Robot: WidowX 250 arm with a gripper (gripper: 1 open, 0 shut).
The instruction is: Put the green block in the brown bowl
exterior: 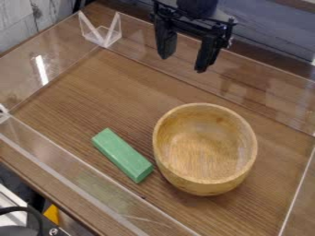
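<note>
My pincer [186,63] hangs apart, fingers spread; green block [122,155] lies just beside brown bowl [204,148]; best descend squarely over its middle, gripping across the narrow width.

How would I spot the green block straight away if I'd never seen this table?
Find the wooden table, then the big round light-brown bowl near the bottom of the picture. Just left of it lies the green block, a small, flat, slanting bar. Its bright green colour and straight edges set it apart from the round bowl.
</note>
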